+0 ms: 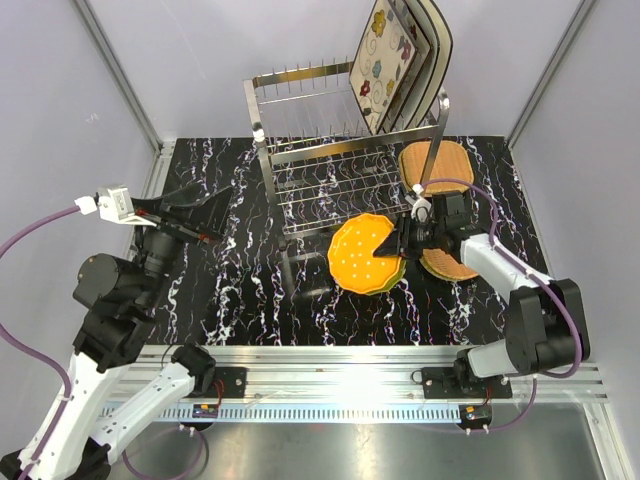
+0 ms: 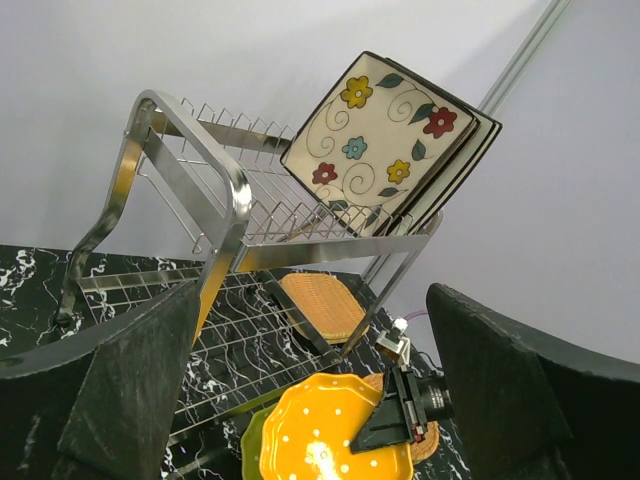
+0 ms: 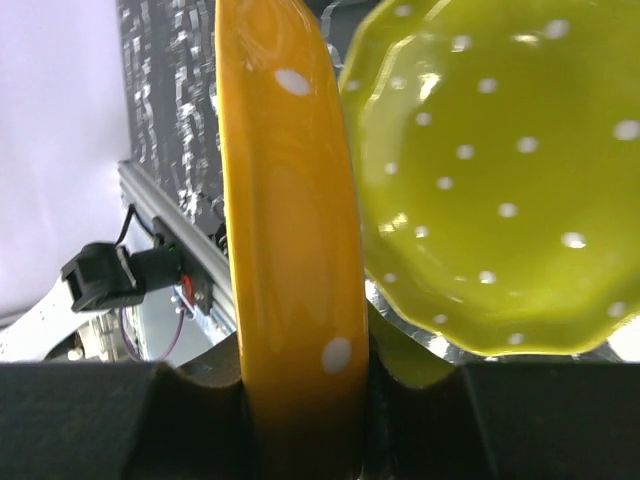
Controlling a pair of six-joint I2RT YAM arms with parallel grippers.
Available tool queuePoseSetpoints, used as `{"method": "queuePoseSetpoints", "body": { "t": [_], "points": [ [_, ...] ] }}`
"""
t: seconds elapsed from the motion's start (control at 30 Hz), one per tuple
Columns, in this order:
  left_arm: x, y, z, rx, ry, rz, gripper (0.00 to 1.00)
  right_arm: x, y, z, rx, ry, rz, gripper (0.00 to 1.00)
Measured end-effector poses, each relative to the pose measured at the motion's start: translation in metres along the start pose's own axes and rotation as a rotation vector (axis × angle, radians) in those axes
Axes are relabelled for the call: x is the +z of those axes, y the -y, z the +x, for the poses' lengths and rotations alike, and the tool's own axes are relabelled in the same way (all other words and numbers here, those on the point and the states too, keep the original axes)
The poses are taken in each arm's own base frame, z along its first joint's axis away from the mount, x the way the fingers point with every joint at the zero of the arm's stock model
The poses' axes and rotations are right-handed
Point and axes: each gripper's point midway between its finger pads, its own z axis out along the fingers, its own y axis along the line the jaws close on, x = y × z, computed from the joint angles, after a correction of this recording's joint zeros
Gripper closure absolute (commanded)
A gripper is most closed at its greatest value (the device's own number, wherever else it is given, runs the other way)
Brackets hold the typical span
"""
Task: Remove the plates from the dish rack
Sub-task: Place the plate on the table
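the dish rack (image 1: pixel 340 150) is the landmark here. two large square flowered plates (image 1: pixel 385 60) lean on its top tier at the right end, not yet unloaded. in front of the rack's right half, the orange plate (image 1: pixel 365 252) is pinched by its right rim in the right gripper (image 1: pixel 405 240), jaws narrow on that edge. it overlaps the yellow-green plate (image 1: pixel 397 272) lying on the table under it; whether the two touch i cannot tell. one tan woven plate (image 1: pixel 437 165) lies by the rack's right end post, another (image 1: pixel 447 265) in front of that end, under the right arm. the left gripper (image 1: pixel 225 217) hangs left of the rack, jaws wide, holding nothing.

risks, as i judge them: a rim-only pinch on a glossy plate may let it swivel or slip, and a hard drop onto the yellow-green one could chip both. the right arm sits close to the rack's post, so a careless lift could jolt the rack and tip the square plates off
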Motion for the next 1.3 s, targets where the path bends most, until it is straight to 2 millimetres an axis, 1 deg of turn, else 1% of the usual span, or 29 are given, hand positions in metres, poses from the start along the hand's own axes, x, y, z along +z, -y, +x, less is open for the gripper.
{"method": "queuePoseSetpoints", "body": {
  "t": [0.17,0.43,0.57,0.63,0.7,0.73,0.77,0.8,0.9,1.0,1.03,1.07,1.13,1.23,1.27,1.3],
  "points": [
    [0.001,-0.002,0.004,-0.003,-0.007,-0.003,0.01,0.007,0.020,-0.002,0.048,-0.007,0.042,1.00],
    [0.003,-0.003,0.008,-0.002,-0.014,-0.008,0.01,0.018,0.038,-0.001,0.102,-0.030,0.063,0.98],
    [0.004,-0.006,0.013,0.000,-0.022,-0.012,0.01,0.024,0.047,0.001,0.130,-0.047,0.075,0.95],
    [0.004,-0.006,0.013,0.001,-0.024,-0.014,0.01,0.025,0.049,0.000,0.134,-0.047,0.075,0.91],
    [0.004,-0.006,0.014,0.001,-0.024,-0.014,0.01,0.025,0.049,0.000,0.134,-0.046,0.075,0.84],
    [0.005,-0.006,0.014,0.001,-0.026,-0.015,0.01,0.025,0.050,-0.001,0.133,-0.044,0.075,0.77],
    [0.005,-0.006,0.014,0.001,-0.026,-0.015,0.01,0.025,0.049,-0.001,0.132,-0.044,0.074,0.77],
    [0.005,-0.006,0.014,0.000,-0.025,-0.014,0.01,0.026,0.050,-0.001,0.132,-0.043,0.074,0.70],
    [0.006,-0.006,0.014,-0.002,-0.022,-0.013,0.01,0.026,0.049,-0.001,0.133,-0.045,0.072,0.56],
    [0.006,-0.008,0.018,-0.003,-0.027,-0.016,0.01,0.026,0.049,-0.003,0.126,-0.042,0.068,0.47],
    [0.006,-0.009,0.019,-0.002,-0.030,-0.017,0.01,0.026,0.049,-0.004,0.125,-0.041,0.069,0.41],
    [0.006,-0.009,0.020,-0.002,-0.032,-0.019,0.01,0.026,0.049,-0.005,0.121,-0.040,0.067,0.37],
    [0.006,-0.010,0.022,-0.002,-0.035,-0.020,0.01,0.027,0.049,-0.007,0.113,-0.040,0.067,0.23],
    [0.007,-0.011,0.024,-0.007,-0.039,-0.024,0.01,0.027,0.051,-0.009,0.094,-0.040,0.072,0.13],
    [0.007,-0.011,0.025,-0.008,-0.041,-0.025,0.01,0.027,0.051,-0.009,0.091,-0.042,0.074,0.07],
    [0.007,-0.012,0.026,-0.010,-0.043,-0.026,0.01,0.026,0.051,-0.008,0.091,-0.045,0.081,0.05]
  ]
}}
